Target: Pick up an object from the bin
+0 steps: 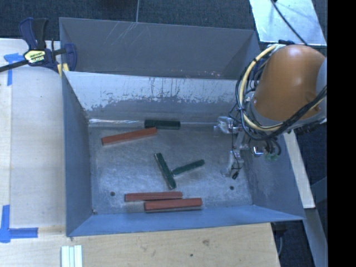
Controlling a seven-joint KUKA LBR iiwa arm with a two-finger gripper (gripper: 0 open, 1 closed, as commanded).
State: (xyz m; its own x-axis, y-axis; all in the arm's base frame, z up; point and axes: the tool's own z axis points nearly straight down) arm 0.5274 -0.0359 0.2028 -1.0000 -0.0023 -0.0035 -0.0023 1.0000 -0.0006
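The orange cover (289, 82) on the wrist hides the back right corner of the bin (167, 49) and much of its right wall. The cover itself is cut off on its right side. The gripper (235, 170) below it is thin, silvery and too small to make out in detail, and whether it touches the floor cannot be told. In the middle, one dark green stick (164, 171) covers the left end of a second green stick (190, 165). At the back, whether the red-brown stick (129, 137) touches the dark green bar (162, 124) is unclear.

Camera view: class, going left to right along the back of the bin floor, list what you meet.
Red-brown stick → dark green stick → gripper.
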